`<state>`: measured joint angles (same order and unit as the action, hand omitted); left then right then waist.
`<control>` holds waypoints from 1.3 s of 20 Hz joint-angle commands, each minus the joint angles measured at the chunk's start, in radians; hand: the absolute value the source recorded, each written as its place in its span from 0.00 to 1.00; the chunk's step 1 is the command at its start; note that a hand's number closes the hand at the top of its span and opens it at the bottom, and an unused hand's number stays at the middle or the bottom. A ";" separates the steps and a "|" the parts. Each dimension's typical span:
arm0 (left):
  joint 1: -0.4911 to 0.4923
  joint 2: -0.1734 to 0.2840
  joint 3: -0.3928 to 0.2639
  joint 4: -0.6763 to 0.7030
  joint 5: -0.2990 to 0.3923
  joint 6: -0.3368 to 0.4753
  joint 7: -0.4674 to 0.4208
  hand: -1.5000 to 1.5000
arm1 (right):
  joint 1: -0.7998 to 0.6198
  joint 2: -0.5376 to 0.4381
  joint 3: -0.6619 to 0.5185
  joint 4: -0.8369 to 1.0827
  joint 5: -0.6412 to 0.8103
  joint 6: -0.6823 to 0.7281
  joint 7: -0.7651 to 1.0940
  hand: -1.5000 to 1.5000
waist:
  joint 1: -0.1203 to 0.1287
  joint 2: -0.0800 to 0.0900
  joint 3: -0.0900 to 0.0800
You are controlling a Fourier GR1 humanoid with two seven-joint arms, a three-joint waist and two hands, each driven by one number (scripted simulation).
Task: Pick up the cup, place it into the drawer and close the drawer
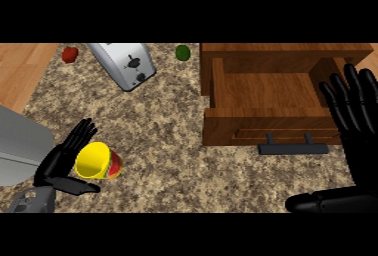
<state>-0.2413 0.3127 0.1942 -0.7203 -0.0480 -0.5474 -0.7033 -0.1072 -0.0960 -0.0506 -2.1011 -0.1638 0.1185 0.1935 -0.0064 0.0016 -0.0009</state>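
At the tabletop's [184,150] left, the left hand [63,157] is beside the cup [97,161], fingers straight; right hand [354,115] rests spread; drawer [269,92] open, unfilled.

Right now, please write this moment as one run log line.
phase: reaching cup | left hand: open beside yellow cup, not gripping | right hand: open, resting | drawer: open, nothing visible inside
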 commanded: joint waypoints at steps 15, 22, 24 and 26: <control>-0.111 -0.022 -0.067 0.265 -0.022 -0.082 -0.243 0.00 | 0.030 0.040 0.054 0.022 0.053 -0.010 -0.049 0.00 | -0.013 0.004 -0.002; -0.127 -0.074 -0.089 0.312 -0.013 -0.067 -0.257 0.00 | -0.040 0.021 0.028 0.042 0.033 -0.019 0.006 0.00 | -0.009 0.006 -0.002; -0.161 -0.013 -0.061 0.325 0.035 -0.172 -0.204 0.00 | -0.042 0.014 0.026 0.003 0.020 -0.019 0.034 0.00 | -0.010 0.004 -0.002; -0.157 -0.062 -0.077 0.304 0.040 -0.161 -0.203 0.00 | 0.004 -0.002 -0.001 0.004 -0.005 0.009 0.004 0.00 | -0.012 0.003 -0.001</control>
<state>-0.3838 0.2747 0.1196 -0.4340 -0.0306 -0.5463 -0.8130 -0.1148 -0.0770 -0.0198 -2.0919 -0.1406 0.1109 0.1933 -0.0153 0.0047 -0.0022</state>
